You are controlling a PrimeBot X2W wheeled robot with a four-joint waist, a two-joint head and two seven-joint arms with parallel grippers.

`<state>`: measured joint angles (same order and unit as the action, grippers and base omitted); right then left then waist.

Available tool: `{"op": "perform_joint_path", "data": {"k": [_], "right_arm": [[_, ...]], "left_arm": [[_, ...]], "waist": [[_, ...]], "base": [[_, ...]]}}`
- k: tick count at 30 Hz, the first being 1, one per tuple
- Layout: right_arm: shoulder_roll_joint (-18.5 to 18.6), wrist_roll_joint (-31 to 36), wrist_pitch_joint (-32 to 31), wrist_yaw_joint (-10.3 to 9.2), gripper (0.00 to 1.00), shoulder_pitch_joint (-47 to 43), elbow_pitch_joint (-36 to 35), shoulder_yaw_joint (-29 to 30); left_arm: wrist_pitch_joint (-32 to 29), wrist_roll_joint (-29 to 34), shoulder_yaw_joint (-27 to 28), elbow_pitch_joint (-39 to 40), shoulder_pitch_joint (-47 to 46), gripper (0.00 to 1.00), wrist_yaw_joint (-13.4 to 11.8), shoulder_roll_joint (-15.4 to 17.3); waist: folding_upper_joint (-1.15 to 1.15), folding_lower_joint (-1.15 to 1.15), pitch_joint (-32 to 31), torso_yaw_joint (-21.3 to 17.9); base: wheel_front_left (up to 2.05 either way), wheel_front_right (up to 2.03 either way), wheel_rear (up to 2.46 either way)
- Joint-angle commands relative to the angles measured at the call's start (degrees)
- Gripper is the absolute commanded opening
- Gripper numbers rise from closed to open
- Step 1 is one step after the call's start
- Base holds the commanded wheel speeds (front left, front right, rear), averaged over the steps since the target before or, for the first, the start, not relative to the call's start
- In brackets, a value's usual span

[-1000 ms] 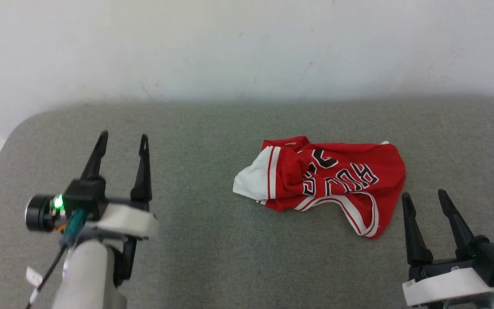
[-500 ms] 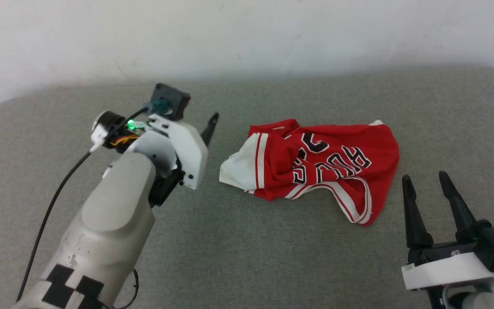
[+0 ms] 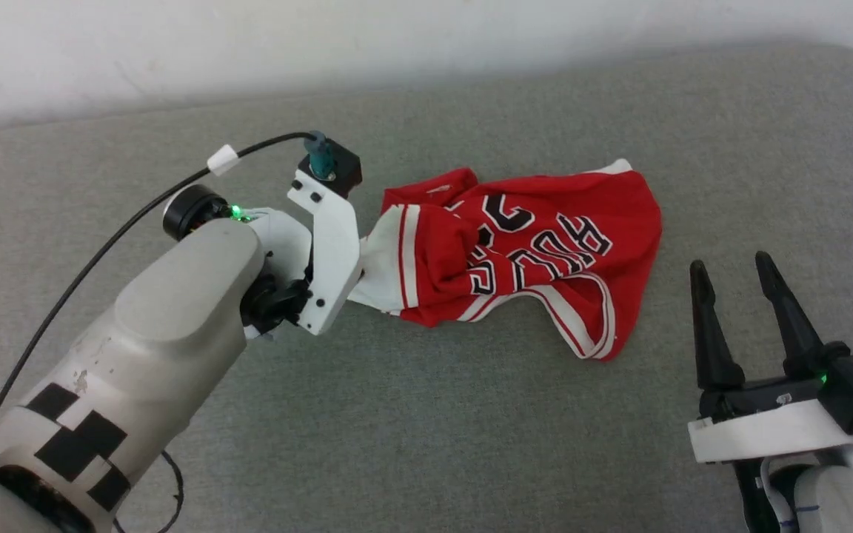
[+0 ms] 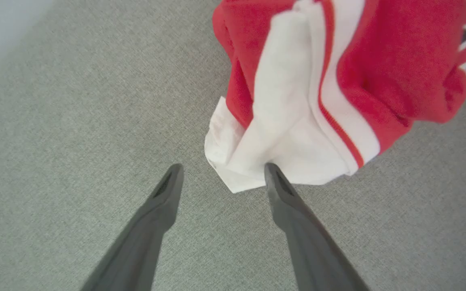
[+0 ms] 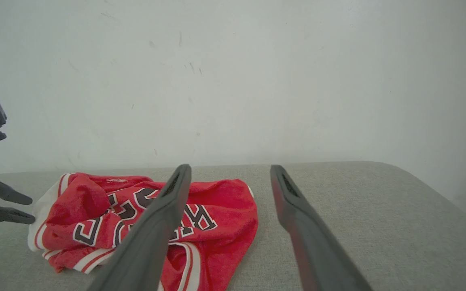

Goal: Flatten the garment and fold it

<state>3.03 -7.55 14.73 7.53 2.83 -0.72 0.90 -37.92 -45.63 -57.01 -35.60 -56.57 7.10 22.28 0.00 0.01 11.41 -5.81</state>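
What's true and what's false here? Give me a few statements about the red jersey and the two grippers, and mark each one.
1. The garment lies crumpled on the grey surface. True.
2. The left gripper is shut on the white sleeve. False: it is open, with its fingertips at the sleeve's edge.
3. The right gripper is open, apart from the garment. True.
4. The garment's plain red side faces up. False: black lettering faces up.

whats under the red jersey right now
The garment lies crumpled on the grey padded surface, which shows all around it. Its own folds hide its underside and anything that might lie beneath.
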Motion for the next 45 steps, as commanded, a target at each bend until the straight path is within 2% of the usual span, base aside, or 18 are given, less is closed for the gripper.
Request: {"op": "perform_joint_path", "data": {"k": [1,8,13,14,15,19,23,29,37,42,45], "right_arm": [[-0.15,-0.32,0.27,-0.04,1.00,1.12,0.07,-0.19],[-0.15,-1.13,0.27,-0.04,1.00,2.76,0.50,-0.72],[-0.15,-1.20,0.27,-0.04,1.00,3.05,0.79,-0.69],[-0.15,-1.10,0.27,-0.04,1.00,2.90,0.84,-0.56],[-0.15,-0.97,0.27,-0.04,1.00,2.69,0.91,-0.44],[-0.15,-0.51,0.27,-0.04,1.00,1.57,1.20,-0.22],[-0.15,-0.16,0.27,-0.04,1.00,-0.04,1.36,-0.50],[-0.15,0.08,0.27,-0.04,1.00,-2.49,1.38,0.24],[-0.15,0.53,0.27,-0.04,1.00,-4.43,1.26,0.48],[-0.15,0.95,0.27,-0.04,1.00,-4.14,1.41,-0.11],[-0.15,1.21,0.27,-0.04,1.00,-4.06,1.61,-0.28]], "left_arm": [[-0.52,-0.58,-1.15,-0.36,-0.86,1.00,0.38,0.38],[-3.92,-3.57,-9.93,-3.35,-2.53,1.00,0.38,0.81],[-2.79,-5.98,-13.32,-4.52,-2.57,1.00,0.38,1.13],[-2.92,-6.31,-13.89,-4.57,-2.49,0.07,0.38,1.21],[-3.09,-6.85,-14.36,-4.28,-2.40,0.00,0.38,1.32],[0.61,-8.44,-15.30,-1.44,-2.66,0.00,0.38,2.77],[9.63,-10.44,-14.76,2.27,-2.21,0.00,0.38,5.96],[22.17,-14.72,-10.46,8.95,3.86,0.00,-0.04,14.39],[27.38,-20.35,-7.77,16.65,17.34,0.00,-8.26,25.46],[28.05,-23.77,-7.66,16.37,23.50,0.00,-11.49,27.98],[28.13,-24.60,-8.20,14.89,25.74,0.00,-12.07,28.03]], "waist": [[0.00,-0.01,2.46,-2.15],[0.00,-0.01,4.85,-4.03],[0.00,-0.01,4.88,-4.18],[0.00,-0.01,4.58,-4.00],[0.00,-0.01,4.20,-3.78],[0.00,-0.01,1.71,-2.31],[0.00,-0.01,-1.51,-0.73],[0.00,-0.01,-5.09,1.86],[0.00,-0.01,-6.50,5.25],[0.00,-0.01,-6.41,6.06],[0.00,-0.01,-6.51,6.16]], "base": [[0.00,0.00,0.00],[0.00,0.00,0.00],[0.00,0.00,0.00],[0.00,0.00,0.00],[0.00,0.00,0.00],[0.00,0.00,0.00],[0.00,0.00,0.00],[0.00,0.00,0.00],[0.00,0.00,0.00],[0.00,0.00,0.00],[0.00,0.00,0.00]]}}
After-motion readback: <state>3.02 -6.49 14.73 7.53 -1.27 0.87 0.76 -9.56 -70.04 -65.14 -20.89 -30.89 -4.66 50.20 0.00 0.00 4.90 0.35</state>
